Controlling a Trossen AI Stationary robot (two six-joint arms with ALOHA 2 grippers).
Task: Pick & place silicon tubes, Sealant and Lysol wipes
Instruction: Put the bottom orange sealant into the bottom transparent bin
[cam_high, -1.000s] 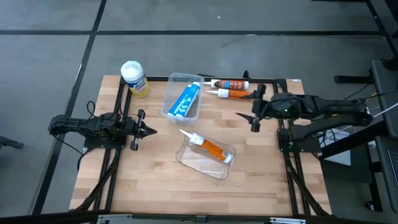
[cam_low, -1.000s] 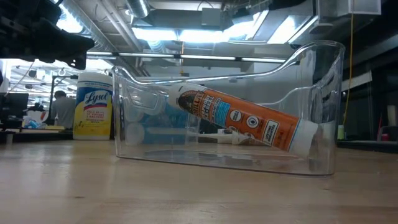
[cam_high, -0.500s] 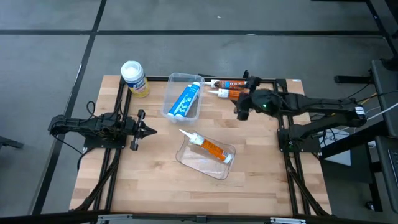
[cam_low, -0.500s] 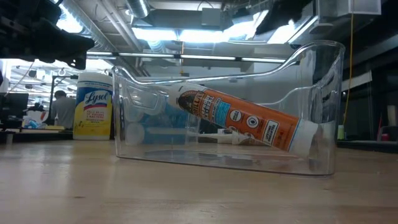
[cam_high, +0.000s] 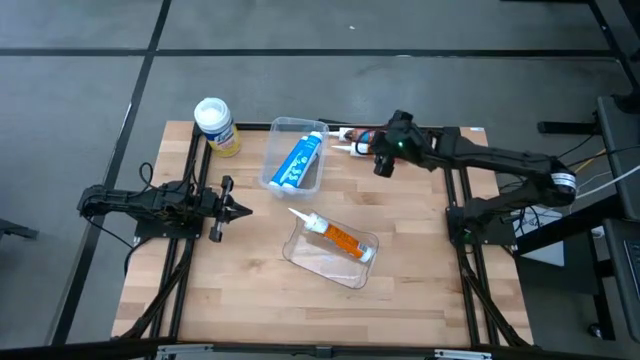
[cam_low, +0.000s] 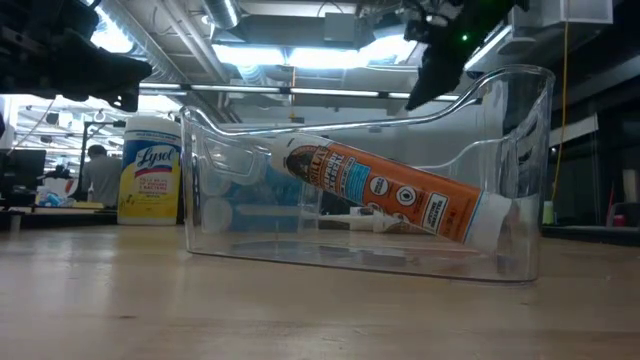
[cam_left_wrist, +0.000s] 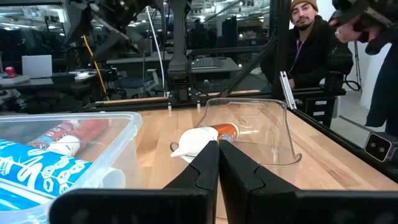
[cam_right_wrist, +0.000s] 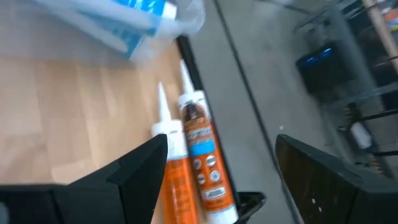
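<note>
right gripper (cam_high: 381, 160): fingers spread, empty, above two orange tubes (cam_right_wrist: 189, 162) at far table edge.
left gripper (cam_high: 232, 209): clenched, idle left.
Lysol wipes (cam_high: 214, 124): far-left corner, upright.
Advice: centre on one tube, descend straight.

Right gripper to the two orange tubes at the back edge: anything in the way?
Nothing visible. The right gripper hangs open above the two orange tubes, which lie side by side, bare, on the table. The clear bin with the blue tube sits off to the side, out of the path.
</note>
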